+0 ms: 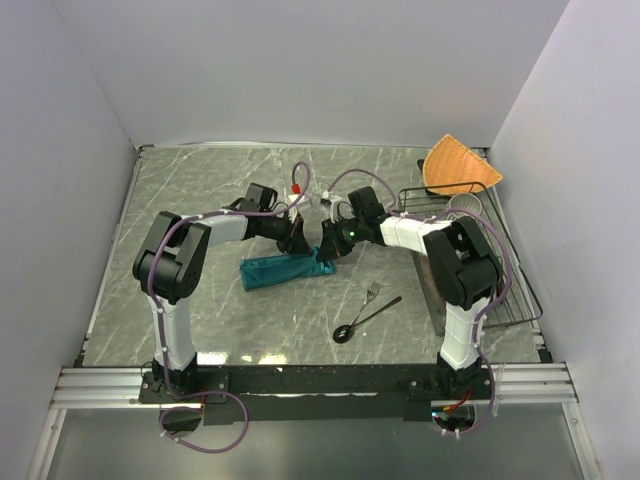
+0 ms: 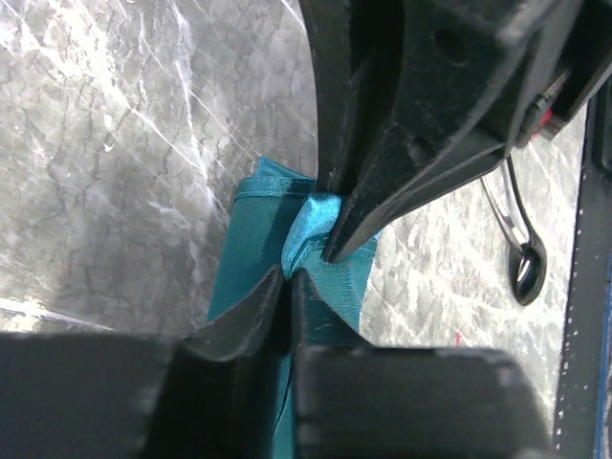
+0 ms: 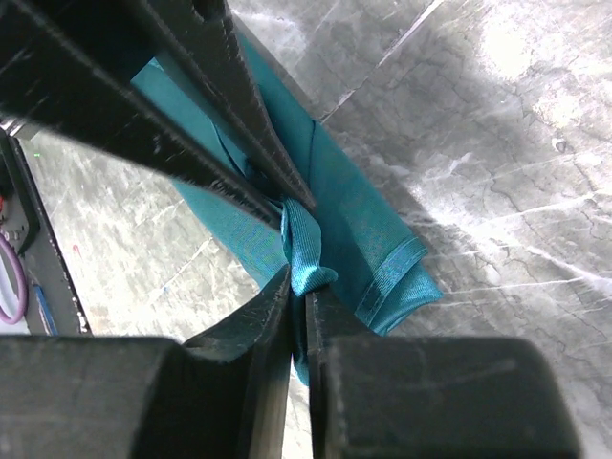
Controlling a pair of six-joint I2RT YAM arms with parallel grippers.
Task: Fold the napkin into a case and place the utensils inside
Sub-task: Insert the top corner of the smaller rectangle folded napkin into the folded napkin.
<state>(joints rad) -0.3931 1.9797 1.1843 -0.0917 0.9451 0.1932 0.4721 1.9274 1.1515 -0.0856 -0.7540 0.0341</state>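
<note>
We are pinching the napkin (image 1: 280, 270) at its right end, left fingers (image 2: 402, 172) and right fingers (image 3: 244, 330) both nearly shut on bunched cloth, its long axis running leftward across the surface (image 1: 200, 190) from them

Top view high and behind, facing the table (image 1: 200, 180), wrist views close, downward, sharing the napkin (image 2: 258, 249)

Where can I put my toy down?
Bare table lies left of the napkin, toward the left wall, and along the far wall. It's crowded in the middle, where the left arm and right arm meet at the napkin, and on the right by the fork, spoon and wire rack.
</note>
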